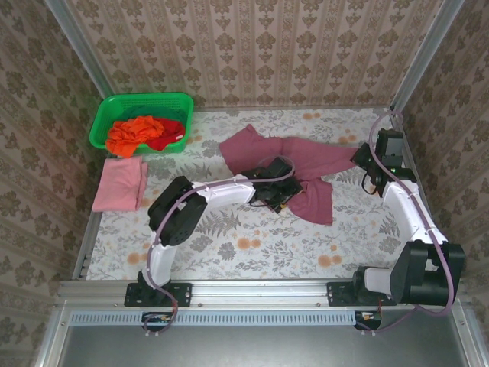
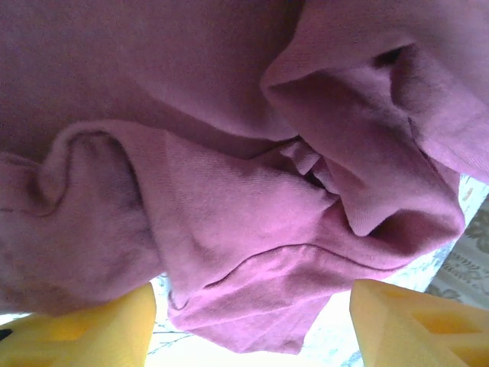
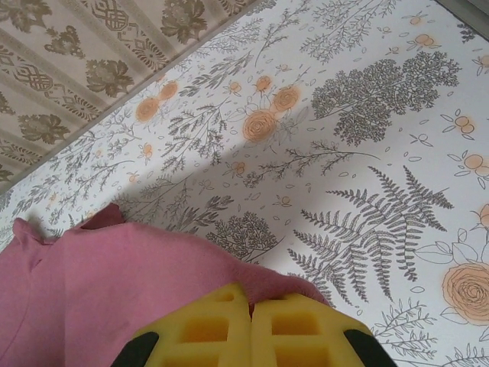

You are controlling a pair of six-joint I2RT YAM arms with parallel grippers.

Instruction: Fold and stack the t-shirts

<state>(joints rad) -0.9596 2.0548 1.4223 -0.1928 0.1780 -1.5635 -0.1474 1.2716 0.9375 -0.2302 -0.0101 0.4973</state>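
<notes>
Surroundings: the floral-print table (image 1: 252,245) is enclosed by patterned walls (image 1: 252,46); a green basket (image 1: 103,126) stands in the far-left corner, holding the orange t-shirt (image 1: 131,134) and the red t-shirt (image 1: 170,136) heaped together; the pink t-shirt (image 1: 120,183) lies folded flat just in front of the basket, at the left table edge.

Obstruction: the left arm (image 1: 214,191) reaches across the table centre; the left gripper (image 1: 276,193) sits over the middle of the maroon t-shirt (image 1: 306,157) and covers part of it.

Limited visibility: in the left wrist view the cloth (image 2: 229,191) is too close to tell sleeve from hem; in the right wrist view the shirt (image 3: 99,290) is cut off at the left and bottom edges.

Maroon t-shirt: at table centre, crumpled and partly spread – one lobe toward the far left, one hanging toward the near right; dusty maroon, soft, with deep folds.

Jaws: left gripper (image 2: 252,306) stands wide, yellow fingers (image 2: 84,329) apart on either side of a bunched fold; right gripper (image 3: 250,294) – at the shirt's right end (image 1: 365,162) – has its pads pressed together on the cloth edge.
</notes>
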